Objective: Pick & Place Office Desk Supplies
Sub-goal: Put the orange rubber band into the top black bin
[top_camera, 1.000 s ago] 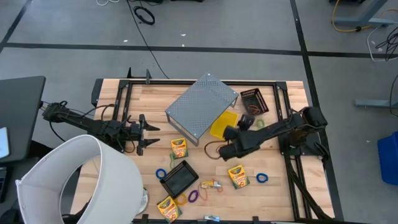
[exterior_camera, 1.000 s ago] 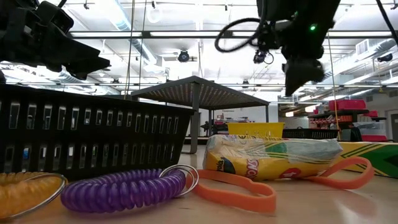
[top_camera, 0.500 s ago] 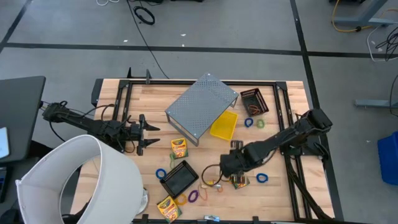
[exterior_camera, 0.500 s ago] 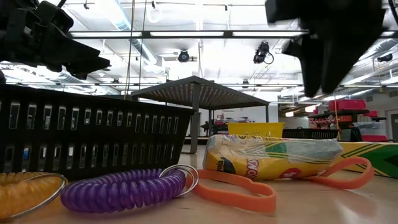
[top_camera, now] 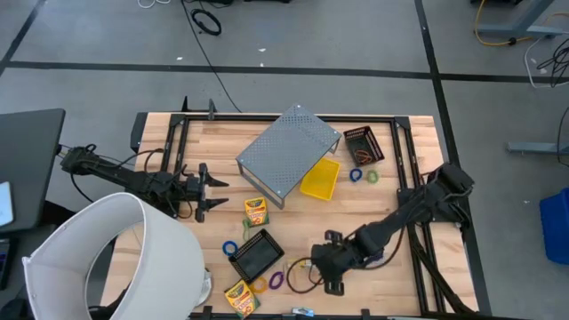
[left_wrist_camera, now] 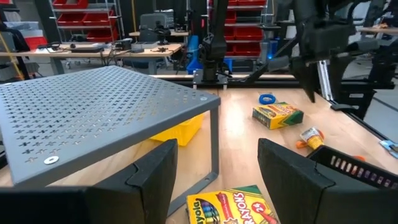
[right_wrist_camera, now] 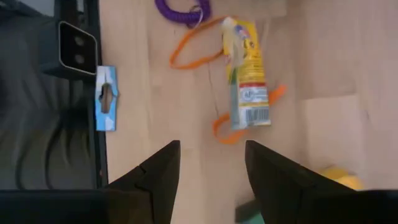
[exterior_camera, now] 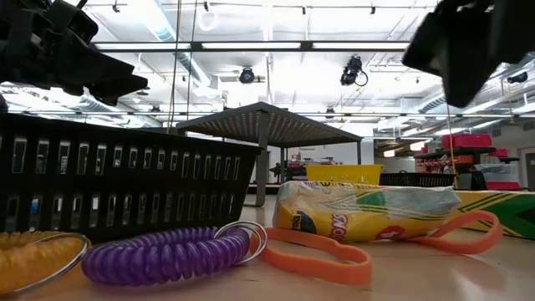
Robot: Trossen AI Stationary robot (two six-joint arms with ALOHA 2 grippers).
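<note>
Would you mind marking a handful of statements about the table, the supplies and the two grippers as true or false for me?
1. The right gripper hangs over the table's front part, near the multicoloured packet. True.
2. The right gripper grips a crayon box. False: its fingers are open and empty.
3. A yellow bin sits beside the grey perforated stand. True.
4. The purple coil lies inside the black basket. False: it lies on the table in front of it.
5. The left gripper is open, near a crayon box. True.
</note>
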